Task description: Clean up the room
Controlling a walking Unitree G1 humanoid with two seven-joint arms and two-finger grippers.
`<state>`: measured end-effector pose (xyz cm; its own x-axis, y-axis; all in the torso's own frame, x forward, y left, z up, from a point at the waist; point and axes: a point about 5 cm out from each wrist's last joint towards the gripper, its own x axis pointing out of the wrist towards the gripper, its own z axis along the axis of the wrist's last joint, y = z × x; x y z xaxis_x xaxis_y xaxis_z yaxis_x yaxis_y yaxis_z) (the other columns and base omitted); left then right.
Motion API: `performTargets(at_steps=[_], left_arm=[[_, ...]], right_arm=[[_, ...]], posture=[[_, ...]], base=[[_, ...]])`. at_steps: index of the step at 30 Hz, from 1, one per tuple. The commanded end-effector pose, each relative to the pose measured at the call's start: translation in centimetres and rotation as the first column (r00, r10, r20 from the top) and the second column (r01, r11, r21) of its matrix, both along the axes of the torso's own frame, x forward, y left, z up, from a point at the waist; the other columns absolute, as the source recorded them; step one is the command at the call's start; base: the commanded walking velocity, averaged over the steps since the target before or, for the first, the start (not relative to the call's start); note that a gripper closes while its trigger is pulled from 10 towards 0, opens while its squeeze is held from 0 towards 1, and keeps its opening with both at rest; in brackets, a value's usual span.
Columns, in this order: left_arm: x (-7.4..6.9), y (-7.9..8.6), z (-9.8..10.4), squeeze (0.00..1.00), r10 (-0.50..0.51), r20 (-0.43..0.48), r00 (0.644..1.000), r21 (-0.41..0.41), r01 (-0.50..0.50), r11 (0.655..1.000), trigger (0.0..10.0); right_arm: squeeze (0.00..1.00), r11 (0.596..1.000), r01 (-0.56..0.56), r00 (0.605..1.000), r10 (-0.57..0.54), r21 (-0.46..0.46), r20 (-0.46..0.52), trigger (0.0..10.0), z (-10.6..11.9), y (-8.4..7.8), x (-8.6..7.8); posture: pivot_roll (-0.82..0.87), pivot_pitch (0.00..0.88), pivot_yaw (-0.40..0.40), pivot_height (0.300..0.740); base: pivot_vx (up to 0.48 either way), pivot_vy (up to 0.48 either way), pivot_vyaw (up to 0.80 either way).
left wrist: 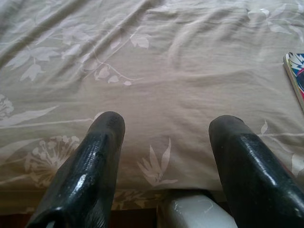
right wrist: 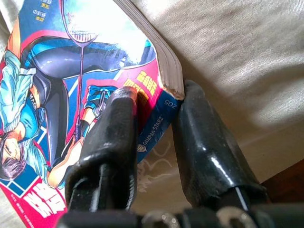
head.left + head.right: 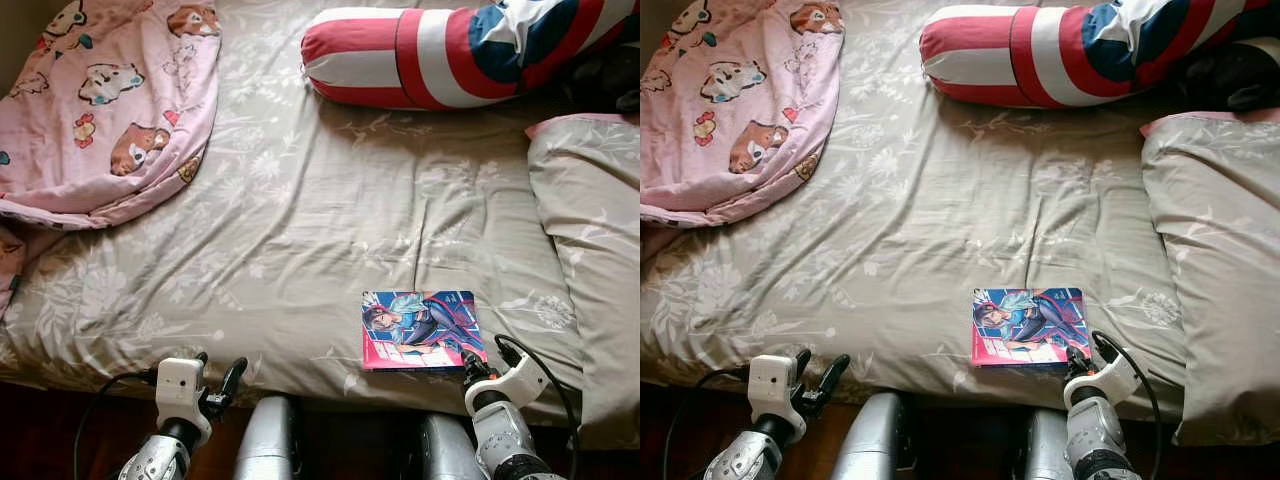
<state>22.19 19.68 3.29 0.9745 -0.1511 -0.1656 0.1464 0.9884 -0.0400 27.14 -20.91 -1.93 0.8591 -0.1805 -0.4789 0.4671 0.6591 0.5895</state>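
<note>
Pinching the near corner of the manga book [image 2: 71, 95] between its two black fingers, my right gripper [image 2: 154, 123] sits at the bed [image 3: 300, 220] edge; book lies flat on the sheet; left gripper [image 1: 166, 142] hovers spread apart over bare sheet, book well off to its side.

Bed [image 3: 300, 230], beige floral sheet: comic book [image 3: 421, 330] near front edge, striped bolster [image 3: 450, 55] at back, pink blanket [image 3: 110, 100] back-left, pillow [image 3: 590, 250] right.
</note>
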Motion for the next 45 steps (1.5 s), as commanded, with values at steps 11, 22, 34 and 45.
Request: performTargets(at_steps=[11, 22, 34, 45], left_arm=[[-0.8, 0.2, -0.7, 0.00, 0.008, -0.050, 0.999, 0.016, -0.007, 1.000, 10.0], [-0.3, 0.1, -0.7, 0.00, 0.008, -0.049, 0.999, 0.015, -0.008, 1.000, 10.0], [1.5, -0.4, -0.9, 0.00, 0.007, -0.040, 0.999, 0.003, -0.007, 1.000, 10.0], [2.8, -0.9, -1.2, 0.00, 0.013, -0.039, 0.999, -0.010, -0.013, 1.000, 10.0]], right_arm=[[0.80, 1.000, 0.003, 0.993, -0.004, -0.010, -0.118, 10.0, -1.9, 0.1, -2.1], [1.00, 0.999, 0.008, 0.995, -0.012, -0.035, -0.103, 10.0, -1.5, 0.0, -1.7], [1.00, 0.999, 0.001, 0.997, -0.005, -0.050, -0.073, 10.0, -1.2, 0.5, -1.3], [0.00, 0.994, -0.025, 0.998, 0.018, -0.109, -0.065, 10.0, -1.0, 0.6, -1.2]], posture=[[0.24, 0.305, 0.097, 0.643], [0.23, 0.296, 0.094, 0.643], [0.21, 0.242, 0.078, 0.643], [0.18, 0.186, 0.056, 0.643]], base=[[0.000, 0.000, 0.00], [0.000, 0.000, 0.00], [0.000, 0.000, 0.00], [0.000, 0.000, 0.00]])
